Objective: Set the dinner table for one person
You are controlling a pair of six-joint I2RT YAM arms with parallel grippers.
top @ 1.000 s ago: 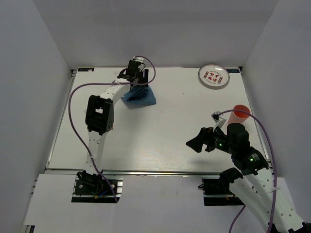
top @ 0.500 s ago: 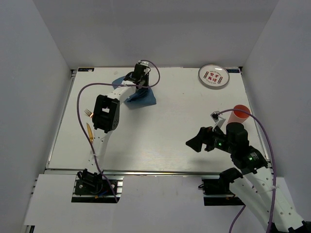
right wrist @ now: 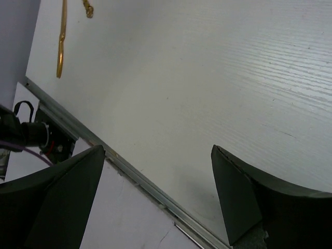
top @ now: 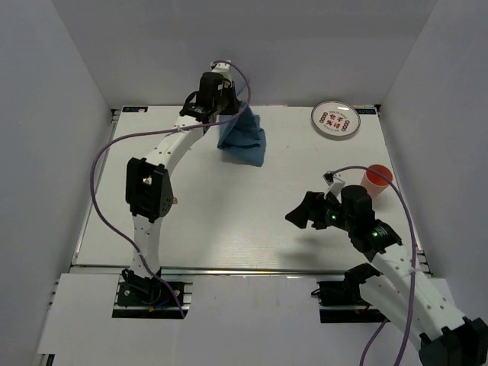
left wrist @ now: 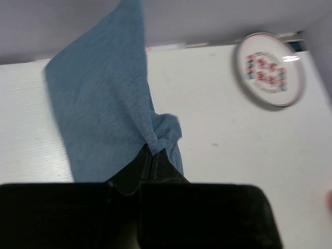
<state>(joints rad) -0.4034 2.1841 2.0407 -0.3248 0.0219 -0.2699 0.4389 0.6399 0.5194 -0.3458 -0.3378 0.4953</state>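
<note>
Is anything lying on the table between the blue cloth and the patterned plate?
No. The top external and left wrist views both show only bare white tabletop between the blue cloth and the plate.

Gold utensil, top end off-frame

There is one white ribbed rectangular tabletop. On or over it are one crumpled blue fabric cloth at the far middle, one round white plate with red markings at the far right, and one translucent red plastic cup at the right edge. The right wrist view shows one slender gold metal utensil at the near left, plus part of a second gold piece beside it, of a kind I cannot tell. There are two arms, each with one tool: the left tool and the right tool.
</note>
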